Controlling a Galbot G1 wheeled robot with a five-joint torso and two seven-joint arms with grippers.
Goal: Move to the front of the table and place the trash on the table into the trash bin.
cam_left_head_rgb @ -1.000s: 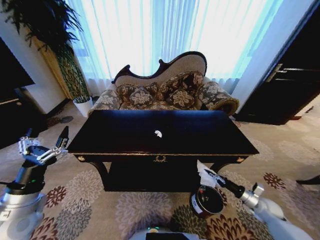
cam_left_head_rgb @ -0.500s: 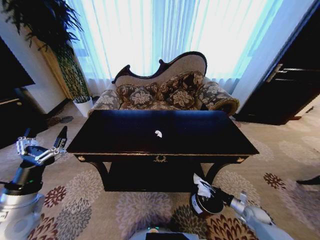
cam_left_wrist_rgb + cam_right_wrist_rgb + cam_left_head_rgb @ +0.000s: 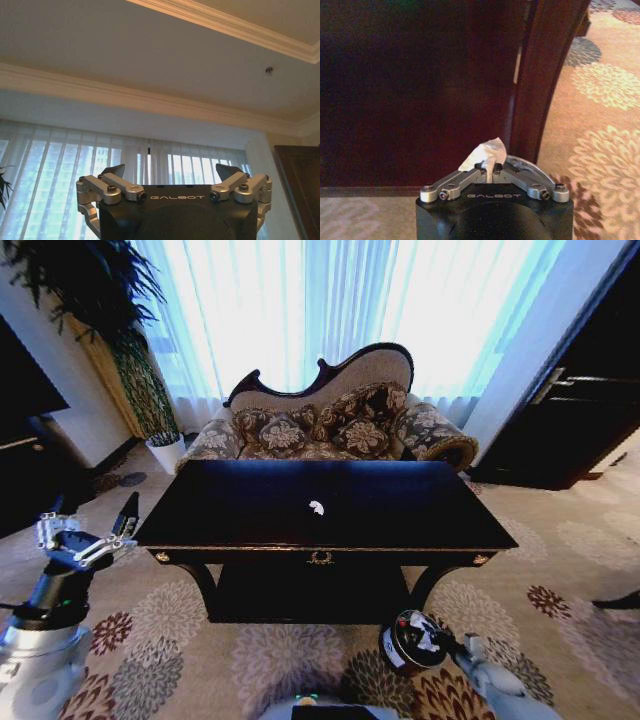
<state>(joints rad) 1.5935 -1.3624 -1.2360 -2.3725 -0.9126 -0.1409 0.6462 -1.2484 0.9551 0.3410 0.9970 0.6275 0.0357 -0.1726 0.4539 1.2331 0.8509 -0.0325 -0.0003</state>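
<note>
Pinched between the fingers of my right gripper [image 3: 490, 167] is a crumpled white paper ball [image 3: 482, 154]; the two jaws are drawn in tight on it, and the paper sticks up above their tips. From my head camera I see that gripper [image 3: 428, 635] down low on my right, directly over the open mouth of the trash bin [image 3: 408, 642], with the white paper showing inside the bin's rim. The bin stands on the flowered carpet [image 3: 280, 660], just in front of the table's right front leg [image 3: 425, 585]. My right wrist camera faces the dark underside of the table and that curved leg [image 3: 545, 75], which is close ahead.

My left gripper [image 3: 95, 540] is held up beside the table's left end, off the table and touching nothing. Its fingers [image 3: 117, 172] are spread wide apart and point up toward the curtains [image 3: 150, 165] and ceiling.

On the dark glossy table [image 3: 400, 515] a second small white paper ball [image 3: 316, 507] lies near the middle of the top, well apart from both grippers. Behind the table stands a patterned sofa [image 3: 330, 425], in front of the bright window.
</note>
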